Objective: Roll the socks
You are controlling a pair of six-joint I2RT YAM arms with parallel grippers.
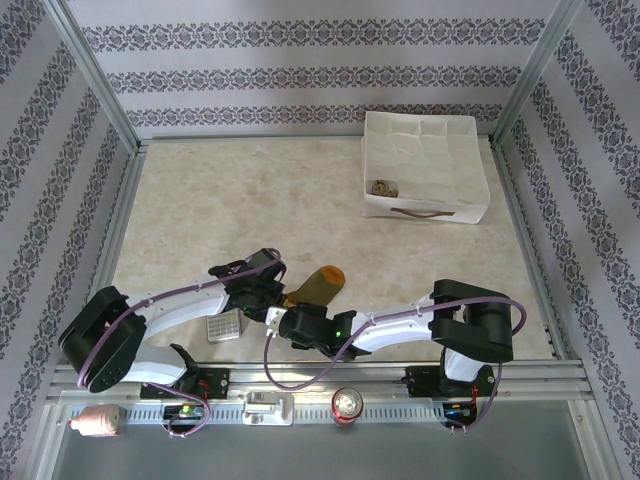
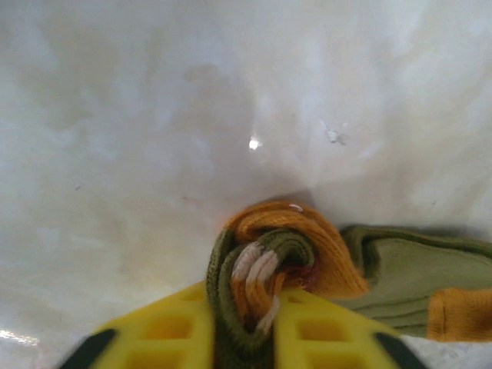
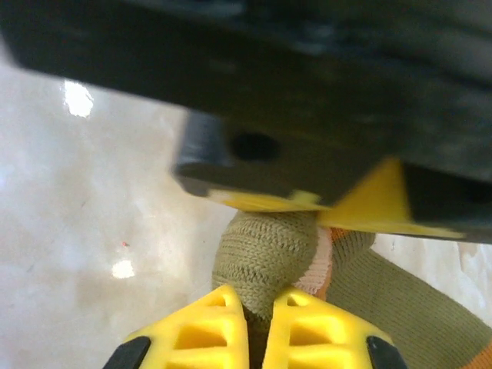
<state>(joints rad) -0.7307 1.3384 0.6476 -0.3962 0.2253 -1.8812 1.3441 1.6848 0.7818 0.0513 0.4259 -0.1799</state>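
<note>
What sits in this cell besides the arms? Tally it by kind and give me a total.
White box: 1
Socks: 2, the olive green sock and a brownish roll inside the box
Grey calculator: 1
Red can: 1
Pink bottle: 1
Total: 6

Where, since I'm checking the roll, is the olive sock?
In the top view, the olive sock lies front-centre, gripped by the left hand and right hand, right of the grey calculator.
</note>
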